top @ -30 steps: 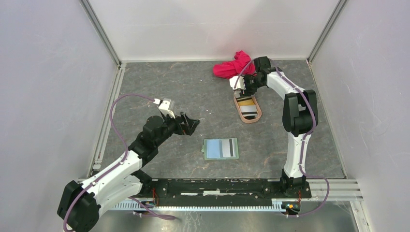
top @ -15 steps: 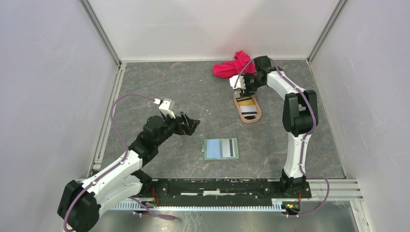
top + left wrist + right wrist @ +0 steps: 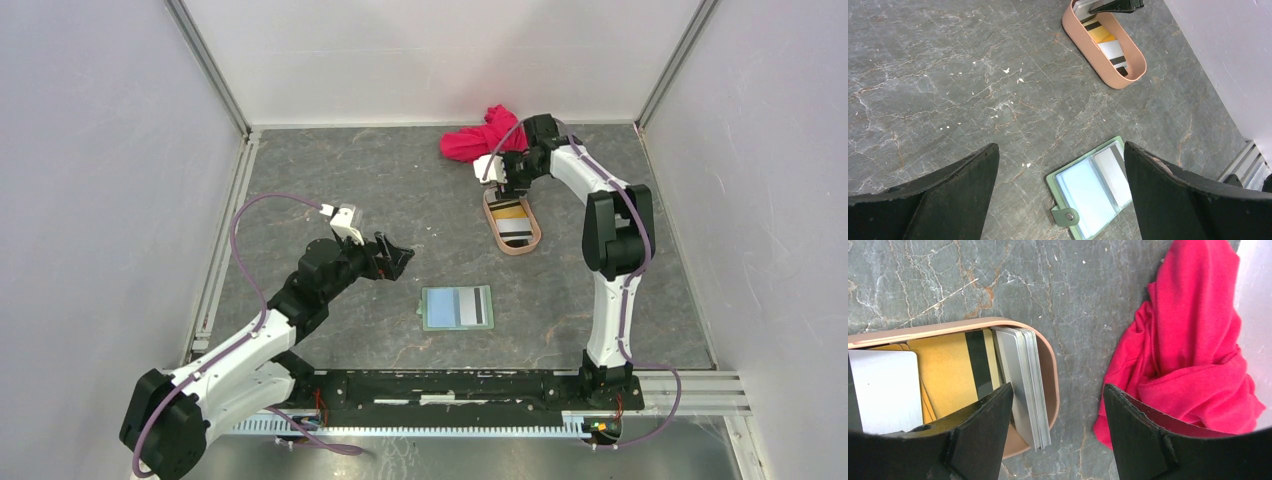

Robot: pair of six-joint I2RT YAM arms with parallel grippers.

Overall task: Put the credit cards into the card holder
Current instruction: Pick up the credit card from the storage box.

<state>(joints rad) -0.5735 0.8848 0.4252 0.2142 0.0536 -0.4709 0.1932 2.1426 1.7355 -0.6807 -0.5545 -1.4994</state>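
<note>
Hardly anything has moved since a second ago. From above, the right claw point(image 3: 505, 180) still hangs over the far end of the pinkish tray point(image 3: 514, 253), and the left arm has shifted only a touch. The credit cards point(image 3: 513, 220) lie in that tray. The card holder point(image 3: 457, 307) lies open on the desk point(image 3: 350, 180), well apart from them. A red cloth point(image 3: 478, 140) is bunched just beyond the tray.

From the left wrist, the left claw point(image 3: 1060, 150) is spread wide and empty above the desk, with the open holder below, between its fingers.

From the right wrist, that claw's fingers stand apart, clamped on nothing. One dips inside the tray beside a stack of grey cards point(image 3: 1025, 385) standing on edge against the end wall. The other hangs outside, near the cloth. An orange-yellow card point(image 3: 943, 370) and a white card point(image 3: 883, 385) lie flat farther along.
</note>
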